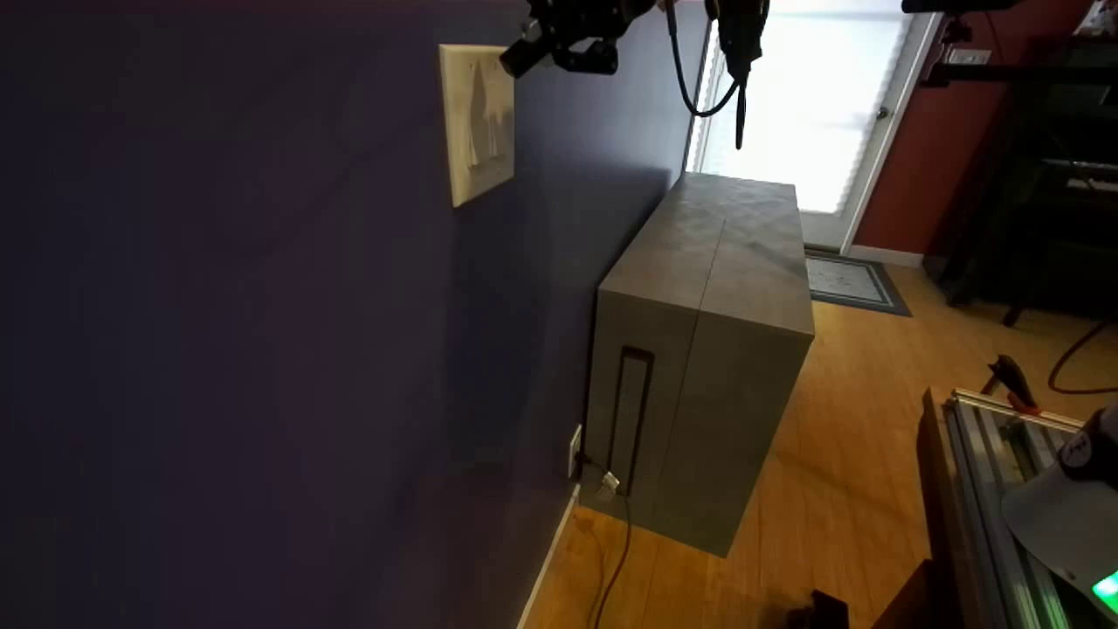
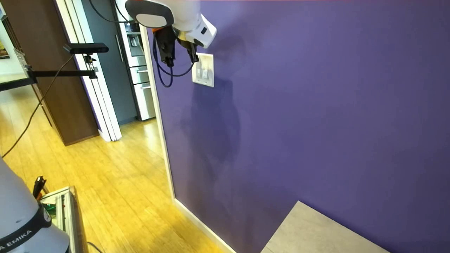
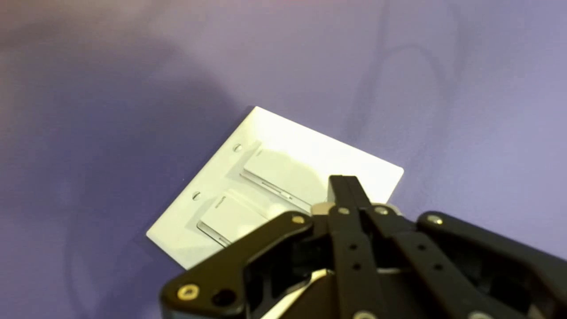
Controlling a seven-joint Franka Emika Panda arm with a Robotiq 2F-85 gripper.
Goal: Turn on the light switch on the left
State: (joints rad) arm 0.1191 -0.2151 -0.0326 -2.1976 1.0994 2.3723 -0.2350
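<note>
Fully closed, nothing held, the tool (image 3: 344, 182) is placed near the white wall plate (image 3: 310, 144), which is partly hidden by it; contact cannot be told. The left light switch (image 2: 198, 73) is set there beside its twin (image 2: 205, 73). Dark cables (image 2: 171, 75) are looped nearby; below, a grey cabinet (image 1: 699, 279) is seen along the purple wall (image 2: 316, 88).

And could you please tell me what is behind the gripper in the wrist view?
Behind the gripper are a white wall plate, two switches and purple wall. It covers part of the plate and one end of each switch, so those cannot be seen.
</note>
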